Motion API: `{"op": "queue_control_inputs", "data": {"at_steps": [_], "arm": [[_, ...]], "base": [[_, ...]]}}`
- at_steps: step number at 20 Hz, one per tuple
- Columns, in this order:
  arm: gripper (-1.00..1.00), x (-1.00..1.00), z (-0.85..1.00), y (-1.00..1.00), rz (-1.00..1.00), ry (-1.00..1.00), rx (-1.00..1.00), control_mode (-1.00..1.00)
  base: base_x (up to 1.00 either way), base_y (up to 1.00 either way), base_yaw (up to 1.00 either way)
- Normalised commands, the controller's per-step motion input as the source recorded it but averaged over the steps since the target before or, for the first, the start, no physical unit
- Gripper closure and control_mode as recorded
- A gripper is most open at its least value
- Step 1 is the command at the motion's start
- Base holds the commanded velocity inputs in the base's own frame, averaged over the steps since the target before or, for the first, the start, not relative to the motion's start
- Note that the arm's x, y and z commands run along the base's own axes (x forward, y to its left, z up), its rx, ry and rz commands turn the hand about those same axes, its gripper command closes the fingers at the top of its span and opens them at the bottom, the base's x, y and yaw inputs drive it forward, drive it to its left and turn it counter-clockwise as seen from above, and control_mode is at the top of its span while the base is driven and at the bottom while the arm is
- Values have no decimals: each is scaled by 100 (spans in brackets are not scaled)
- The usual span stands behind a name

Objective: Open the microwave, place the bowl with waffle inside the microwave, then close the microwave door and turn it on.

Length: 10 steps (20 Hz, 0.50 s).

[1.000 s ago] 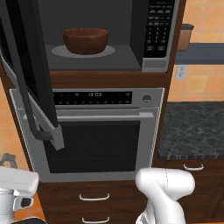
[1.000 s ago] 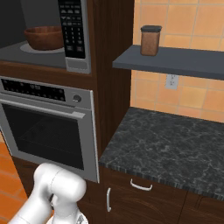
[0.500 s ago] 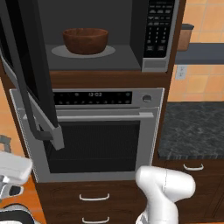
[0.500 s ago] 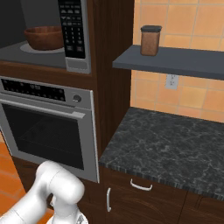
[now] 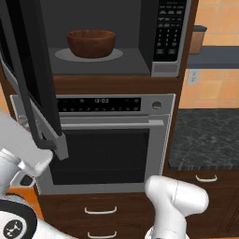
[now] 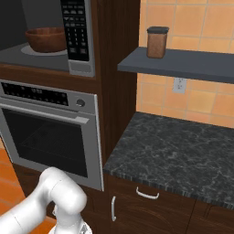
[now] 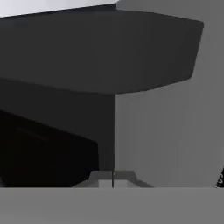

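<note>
The gripper (image 7: 113, 178) has its two fingertips pressed together at the bottom centre. Beyond them a dark grey slab spans the top, with a black panel lower left and a lighter grey surface right.

A home kitchen — a built-in microwave (image 5: 112, 39) at 12 o'clock above a steel wall oven (image 5: 107, 140), a dark stone counter (image 6: 178, 155), orange wall tiles (image 6: 201, 100).

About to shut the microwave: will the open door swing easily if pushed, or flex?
The microwave door is a wide framed panel, so it probably stays stiff. Standing wide open on side hinges, it should swing readily. It likely won't jostle the bowl with waffle on the turntable.
</note>
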Motion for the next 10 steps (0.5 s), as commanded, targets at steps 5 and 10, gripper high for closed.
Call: {"op": "queue_control_inputs", "data": {"at_steps": [5,10], "arm": [[100,15,45,-100,-7,-4,42,-100],[100,25,48,-100,-1,0,47,-100]], "base": [[0,0,0],[0,0,0]]}}
